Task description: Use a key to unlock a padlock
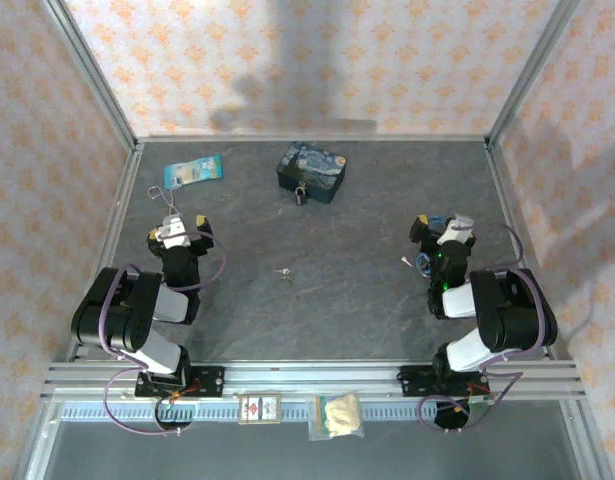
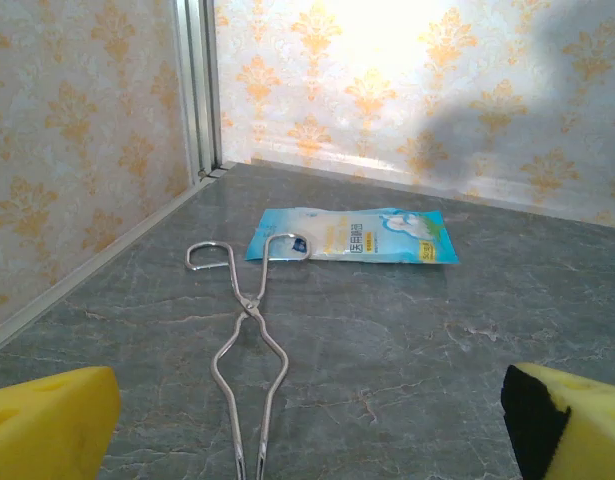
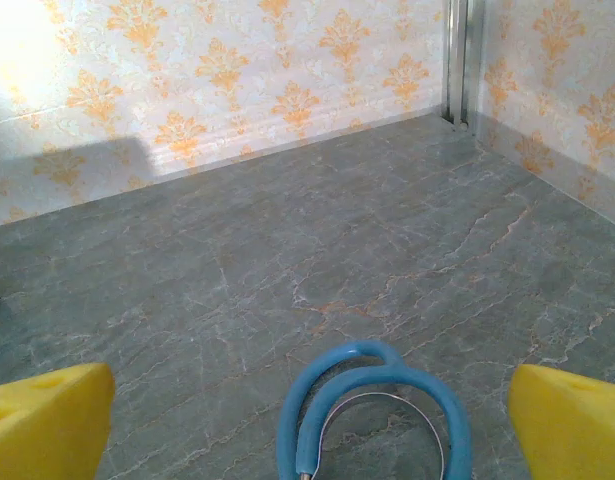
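Observation:
The tiny dark padlock [image 1: 301,194] lies against the front of a blue starry tin [image 1: 311,170] at the back middle of the table. Further forward, the small silvery key [image 1: 283,272] lies alone on the grey table between the two arms. My left gripper [image 1: 179,224] hovers at the left, well away from the key. It is open, its yellow fingers [image 2: 47,425] spread wide with nothing between them. At the right, my right gripper [image 1: 440,225] is also open, with yellow fingers [image 3: 572,420] apart above a blue cable loop [image 3: 372,410].
Bent silver wire tongs [image 2: 249,330] lie just ahead of the left gripper, touching a blue packet [image 2: 352,235] near the back-left corner. Papered walls enclose the table on three sides. Two small packets [image 1: 336,414] sit on the front rail.

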{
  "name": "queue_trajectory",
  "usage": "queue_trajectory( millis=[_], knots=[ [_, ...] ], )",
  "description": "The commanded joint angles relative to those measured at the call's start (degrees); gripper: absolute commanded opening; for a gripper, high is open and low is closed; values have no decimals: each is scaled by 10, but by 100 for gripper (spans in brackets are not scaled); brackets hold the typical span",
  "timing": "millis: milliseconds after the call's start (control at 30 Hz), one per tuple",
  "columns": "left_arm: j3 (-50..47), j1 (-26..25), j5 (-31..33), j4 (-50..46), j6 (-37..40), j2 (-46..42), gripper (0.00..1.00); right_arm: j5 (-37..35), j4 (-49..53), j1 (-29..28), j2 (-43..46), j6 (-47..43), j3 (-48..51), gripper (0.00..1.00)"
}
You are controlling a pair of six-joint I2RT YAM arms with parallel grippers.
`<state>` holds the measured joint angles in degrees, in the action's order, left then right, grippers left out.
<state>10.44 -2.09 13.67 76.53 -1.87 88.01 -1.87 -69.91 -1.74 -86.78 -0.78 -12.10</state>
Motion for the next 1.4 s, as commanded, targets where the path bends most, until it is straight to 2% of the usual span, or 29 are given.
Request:
queue_trajectory(
  millis=[0, 967, 1067, 1133, 1233, 1300, 1367],
  knots=[
    [9, 4, -10, 13, -4, 1, 99, 3, -11, -3, -2, -10, -10, 100],
    [10, 5, -10, 12, -5, 1, 99, 5, -10, -3, -1, -12, -10, 100],
    [9, 4, -7, 16, -3, 1, 99, 8, 20, -10, 10, -22, -22, 100],
    [17, 3, -4, -17, -3, -18, 99, -8, 56, -21, 33, -31, -33, 100],
    [57, -5, 2, -135, 5, -75, 99, -28, 106, -38, 75, -43, -45, 100],
    [89, -19, 40, -210, 5, -109, 99, -47, 159, -51, 109, -38, -62, 100],
    [111, -31, 74, -252, -28, -135, 99, -45, 226, -57, 140, -11, -88, 100]
  ],
)
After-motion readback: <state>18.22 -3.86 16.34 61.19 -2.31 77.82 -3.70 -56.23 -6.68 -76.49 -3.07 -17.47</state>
